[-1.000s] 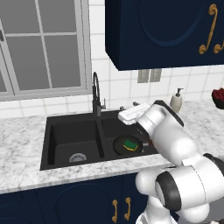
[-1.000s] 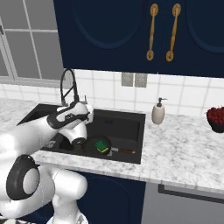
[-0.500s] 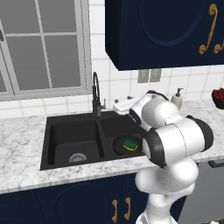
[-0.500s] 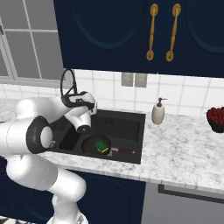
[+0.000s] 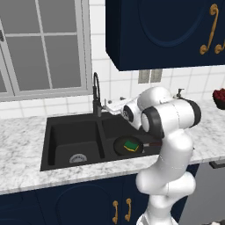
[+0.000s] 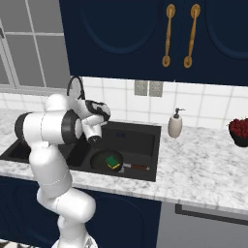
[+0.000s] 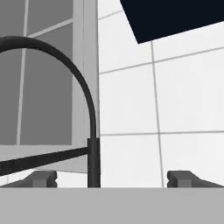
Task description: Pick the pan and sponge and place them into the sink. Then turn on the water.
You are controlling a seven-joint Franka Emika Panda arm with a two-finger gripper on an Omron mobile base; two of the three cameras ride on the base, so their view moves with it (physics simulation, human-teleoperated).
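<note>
The black pan [image 5: 126, 145] lies in the right basin of the sink [image 5: 66, 134], with the green and yellow sponge [image 5: 130, 144] resting in it. In the right base view the pan [image 6: 104, 160] holds the sponge [image 6: 114, 161], and its handle points right. My gripper [image 5: 107, 106] is open and empty, held above the sink just right of the black arched faucet [image 5: 96, 94]. In the hand view the faucet [image 7: 92, 162] stands between my open fingertips, gripper [image 7: 113, 179], with its support bar running off to the left. No water stream is visible.
A cream soap dispenser [image 6: 175, 124] stands on the marble counter right of the sink [image 6: 143, 135]. A dark bowl of red fruit [image 6: 239, 131] sits at the far right. A window and tiled wall rise behind the faucet, with blue cabinets overhead.
The arm has drawn upright and the open gripper has moved left, closer to the faucet. Pan and sponge have stayed in the right basin.
</note>
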